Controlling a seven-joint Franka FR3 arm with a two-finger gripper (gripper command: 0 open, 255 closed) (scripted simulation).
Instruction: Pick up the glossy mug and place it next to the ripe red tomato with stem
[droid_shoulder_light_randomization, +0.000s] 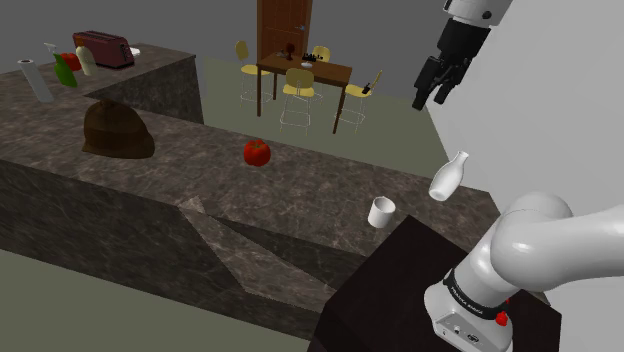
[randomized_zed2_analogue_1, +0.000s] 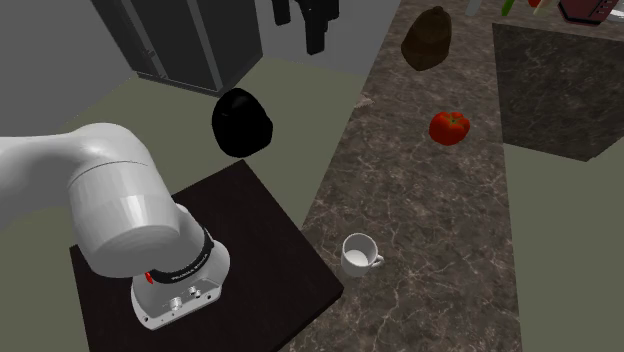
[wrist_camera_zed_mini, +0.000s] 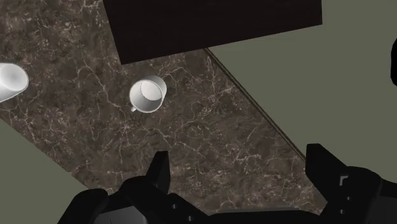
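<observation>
A white glossy mug (droid_shoulder_light_randomization: 381, 211) stands upright on the dark marble counter (droid_shoulder_light_randomization: 310, 190), close to the stand's corner. It also appears as the mug (randomized_zed2_analogue_1: 358, 254) and the mug (wrist_camera_zed_mini: 148, 94). A red tomato (droid_shoulder_light_randomization: 257, 152) with a green stem lies further along the counter, well apart from the mug; it is also the tomato (randomized_zed2_analogue_1: 449, 127). My black gripper (droid_shoulder_light_randomization: 433, 85) hangs high above the counter, open, with nothing between its fingers (wrist_camera_zed_mini: 159, 168). In the wrist view the mug lies far below and ahead of the gripper (wrist_camera_zed_mini: 238, 167).
A white vase (droid_shoulder_light_randomization: 449, 175) stands near the mug at the counter's end. A brown lumpy object (droid_shoulder_light_randomization: 117, 130) sits further along. A toaster (droid_shoulder_light_randomization: 103, 47) and bottles (droid_shoulder_light_randomization: 65, 68) are on the counter's far arm. The dark stand (randomized_zed2_analogue_1: 200, 260) borders the counter.
</observation>
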